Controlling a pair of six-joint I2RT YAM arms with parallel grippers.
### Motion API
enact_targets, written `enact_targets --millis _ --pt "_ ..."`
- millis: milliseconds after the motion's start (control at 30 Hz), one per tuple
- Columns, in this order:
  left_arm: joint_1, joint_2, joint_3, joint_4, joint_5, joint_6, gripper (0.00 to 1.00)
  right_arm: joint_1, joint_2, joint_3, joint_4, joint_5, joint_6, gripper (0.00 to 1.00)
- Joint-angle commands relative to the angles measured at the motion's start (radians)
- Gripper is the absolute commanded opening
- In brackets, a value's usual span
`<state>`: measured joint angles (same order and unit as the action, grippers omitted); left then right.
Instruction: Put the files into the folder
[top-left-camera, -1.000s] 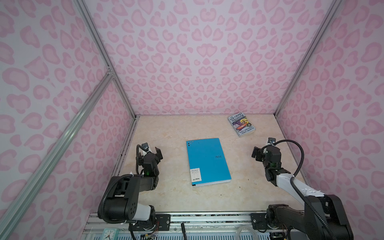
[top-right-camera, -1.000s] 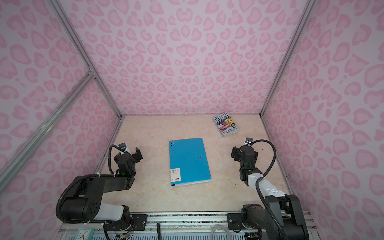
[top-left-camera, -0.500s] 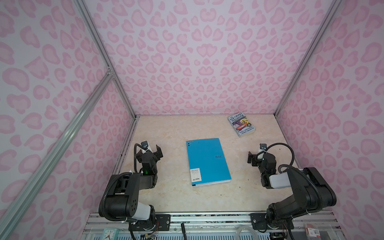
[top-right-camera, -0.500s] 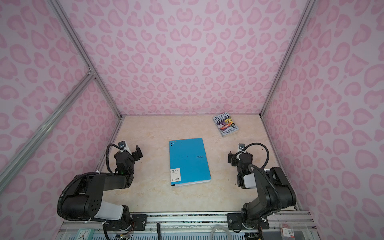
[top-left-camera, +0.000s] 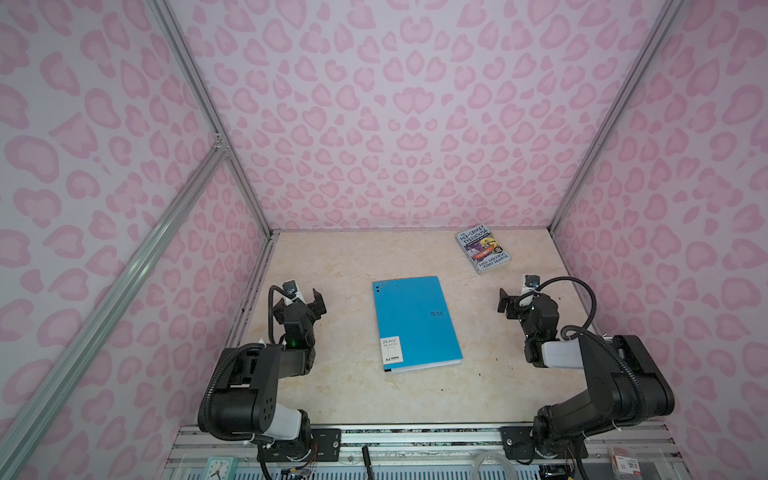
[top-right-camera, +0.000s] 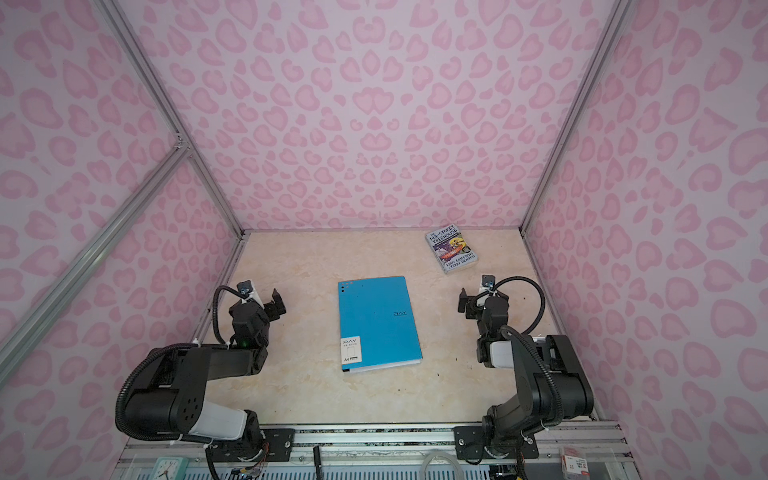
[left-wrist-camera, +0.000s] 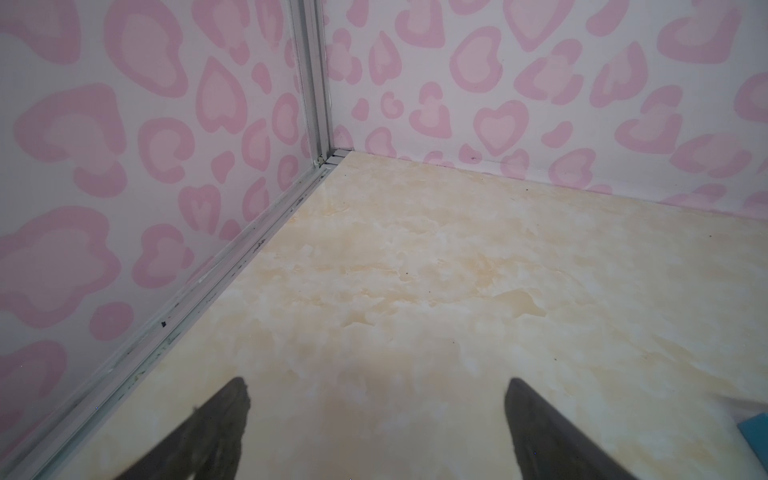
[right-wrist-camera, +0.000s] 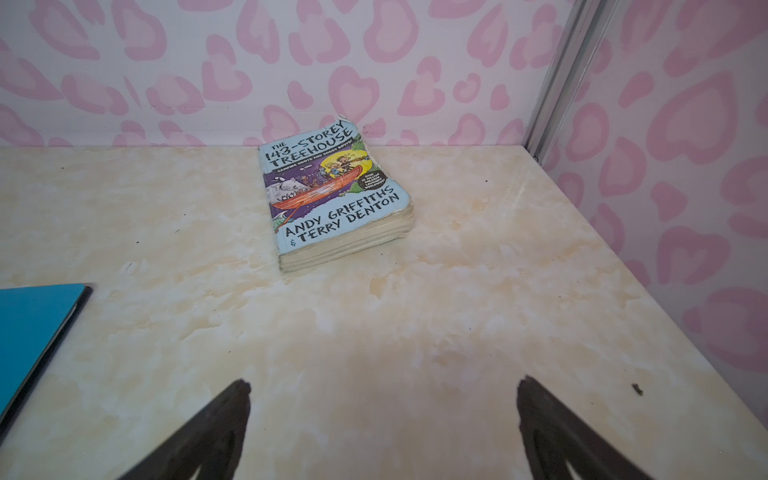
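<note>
Blue folder (top-left-camera: 415, 324) lies closed at table centre, white files (top-left-camera: 428, 367) peeking out at 6 o'clock.
Left gripper (left-wrist-camera: 376, 386) at 9 o'clock, right gripper (right-wrist-camera: 384, 384) at 3: both spread wide, empty; task looks finished.

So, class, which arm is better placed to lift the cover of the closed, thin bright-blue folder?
Right, probably. The thin bright-blue folder seems bound along its dotted, dark-edged side, which faces the left arm. That puts its free edge toward the right arm. Both arms' jaws stand open and empty.

The right arm (top-left-camera: 602, 374) has folded back over its base, drawing the right hand (top-left-camera: 513, 300) slightly inward.
</note>
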<state>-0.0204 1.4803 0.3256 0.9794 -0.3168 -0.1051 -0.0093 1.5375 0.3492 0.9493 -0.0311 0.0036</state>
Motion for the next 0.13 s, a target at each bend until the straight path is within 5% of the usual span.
enact_targets --millis 0,100 --pt "0.006 0.002 0.007 0.008 0.012 -0.002 0.97 0.000 -0.002 0.002 -0.005 -0.003 -0.007 1.00" --pt "0.002 -0.009 -0.014 0.033 0.013 0.004 0.97 0.000 -0.001 0.002 -0.001 -0.003 -0.007 1.00"
